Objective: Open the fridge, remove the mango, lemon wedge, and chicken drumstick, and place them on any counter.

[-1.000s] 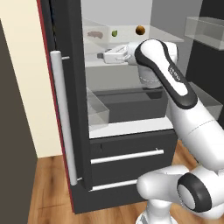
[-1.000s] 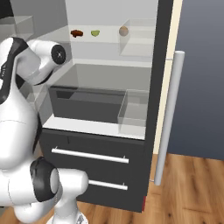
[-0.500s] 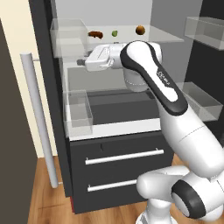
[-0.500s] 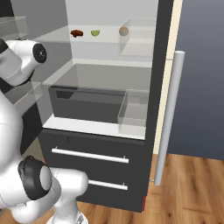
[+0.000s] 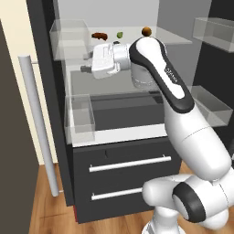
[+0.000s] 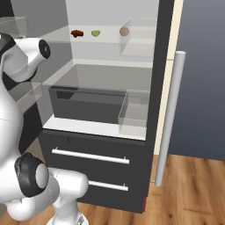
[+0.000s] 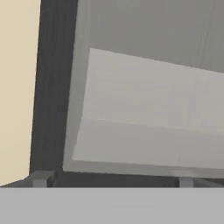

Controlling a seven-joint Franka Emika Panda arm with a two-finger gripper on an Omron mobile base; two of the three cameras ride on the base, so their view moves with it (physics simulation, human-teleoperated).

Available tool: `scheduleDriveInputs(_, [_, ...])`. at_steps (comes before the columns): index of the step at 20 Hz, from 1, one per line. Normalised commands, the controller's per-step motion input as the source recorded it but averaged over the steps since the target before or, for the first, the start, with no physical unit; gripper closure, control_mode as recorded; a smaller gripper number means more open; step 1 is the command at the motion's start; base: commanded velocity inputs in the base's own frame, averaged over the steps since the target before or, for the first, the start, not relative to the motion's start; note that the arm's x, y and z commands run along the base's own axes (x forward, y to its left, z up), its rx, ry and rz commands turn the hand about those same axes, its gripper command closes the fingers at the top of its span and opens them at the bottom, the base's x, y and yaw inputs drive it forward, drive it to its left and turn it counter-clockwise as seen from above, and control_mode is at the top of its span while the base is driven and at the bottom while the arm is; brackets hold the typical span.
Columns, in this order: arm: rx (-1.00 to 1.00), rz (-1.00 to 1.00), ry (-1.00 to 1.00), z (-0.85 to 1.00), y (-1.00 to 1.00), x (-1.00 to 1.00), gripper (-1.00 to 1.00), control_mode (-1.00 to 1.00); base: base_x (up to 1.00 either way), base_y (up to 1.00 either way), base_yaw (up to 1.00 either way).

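1. The gripper [image 5: 85, 69] is held with its jaws wide apart and nothing is held between them; it is seen in front of the open fridge [image 5: 119, 109], at the left side, a little below the upper shelf [image 6: 110, 40].
2. In the hand view, the two finger tips [image 7: 41, 180] are seen far from each other, and the inside of the open left door is faced.
3. The chicken drumstick [image 5: 99, 35], the lemon wedge [image 5: 119, 34] and the mango [image 5: 146, 31] are placed in a row on the upper shelf, apart from each other.
4. The step in hand is judged to be the reach for the first food.
5. The gripper should be raised and turned towards the shelf, and the clear door bins [image 5: 68, 32] should be avoided.
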Motion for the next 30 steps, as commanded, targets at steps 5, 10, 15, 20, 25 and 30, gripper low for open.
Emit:
scheduleDriveInputs(5, [0.0, 0.0, -0.26, 0.66, -0.02, -0.96, -1.0, -1.0, 0.0, 0.0, 0.0])
scheduleDriveInputs(10, [0.0, -0.03, -0.03, 0.74, -0.17, -0.69, -1.0, -1.0, 0.0, 0.0, 0.0])
scheduleDriveInputs(15, [0.0, -0.22, 0.19, 0.47, -0.43, -0.4, -1.0, -1.0, 0.0, 0.0, 0.0])
scheduleDriveInputs(20, [-0.03, -0.22, 0.16, 0.09, -0.46, -0.21, -1.0, -1.0, 0.0, 0.0, 0.0])
scheduleDriveInputs(25, [-0.04, -0.1, 0.03, 0.06, -0.59, -0.64, -1.0, -1.0, 0.0, 0.0, 0.0])
scheduleDriveInputs(30, [-0.04, -0.17, 0.22, 0.26, -0.68, -0.67, -1.0, -1.0, 0.0, 0.0, 0.0])
